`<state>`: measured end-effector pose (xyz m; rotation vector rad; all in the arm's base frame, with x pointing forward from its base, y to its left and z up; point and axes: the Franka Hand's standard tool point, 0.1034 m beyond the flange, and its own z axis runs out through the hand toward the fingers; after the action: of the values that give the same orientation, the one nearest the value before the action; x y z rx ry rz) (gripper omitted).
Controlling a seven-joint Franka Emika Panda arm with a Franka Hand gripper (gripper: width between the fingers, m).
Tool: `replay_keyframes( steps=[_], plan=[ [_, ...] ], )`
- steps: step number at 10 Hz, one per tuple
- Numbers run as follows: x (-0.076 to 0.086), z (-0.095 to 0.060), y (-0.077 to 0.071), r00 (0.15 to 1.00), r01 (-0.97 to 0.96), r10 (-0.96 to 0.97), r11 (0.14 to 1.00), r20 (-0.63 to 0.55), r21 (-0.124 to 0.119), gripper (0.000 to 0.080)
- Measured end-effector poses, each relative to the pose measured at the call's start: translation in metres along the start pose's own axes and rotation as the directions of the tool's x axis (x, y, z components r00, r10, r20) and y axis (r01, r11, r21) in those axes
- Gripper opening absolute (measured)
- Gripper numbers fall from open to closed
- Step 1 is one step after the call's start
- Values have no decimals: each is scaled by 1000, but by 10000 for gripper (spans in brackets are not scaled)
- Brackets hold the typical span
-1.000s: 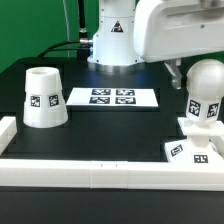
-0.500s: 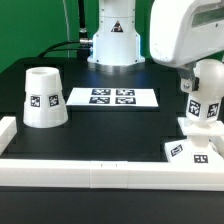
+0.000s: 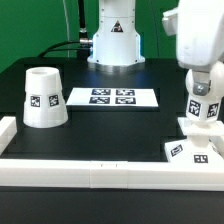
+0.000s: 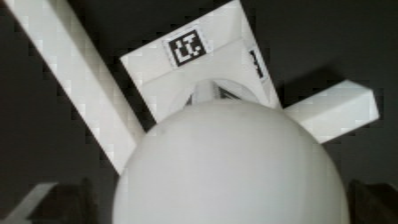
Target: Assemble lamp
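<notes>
The lamp's white bulb [image 3: 203, 104] stands upright on the flat square base [image 3: 190, 150] at the exterior view's right, near the front rail. My gripper [image 3: 203, 76] is directly above it and lowered over its rounded top. In the wrist view the bulb [image 4: 228, 160] fills the space between my two dark fingers [image 4: 29, 205], which stand wide apart with a gap showing beside the bulb. The base with its tag [image 4: 199, 58] lies beneath. The tapered shade [image 3: 42, 97] stands mouth-up at the exterior view's left, far from my gripper.
The marker board [image 3: 112, 97] lies flat at the table's middle back. A white rail [image 3: 90, 171] runs along the front edge, with a short side piece [image 3: 6, 130] at the left. The arm's base [image 3: 115, 40] stands behind the board.
My gripper has turned in place over the bulb's top. The bulb, base and shade have not moved.
</notes>
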<state>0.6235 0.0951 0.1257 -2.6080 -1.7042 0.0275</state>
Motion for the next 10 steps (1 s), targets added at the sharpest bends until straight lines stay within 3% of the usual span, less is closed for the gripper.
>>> replay_keyframes(
  steps=[2, 7, 9, 10],
  plan=[
    [2, 3, -1, 985, 171, -171, 985, 18, -9, 698],
    [-1, 7, 2, 849, 526, -525, 851, 62, 2, 698],
    [-4, 8, 3, 822, 566, -566, 824, 69, 8, 698],
    [-4, 8, 3, 823, 565, -564, 825, 69, 8, 610]
  ],
)
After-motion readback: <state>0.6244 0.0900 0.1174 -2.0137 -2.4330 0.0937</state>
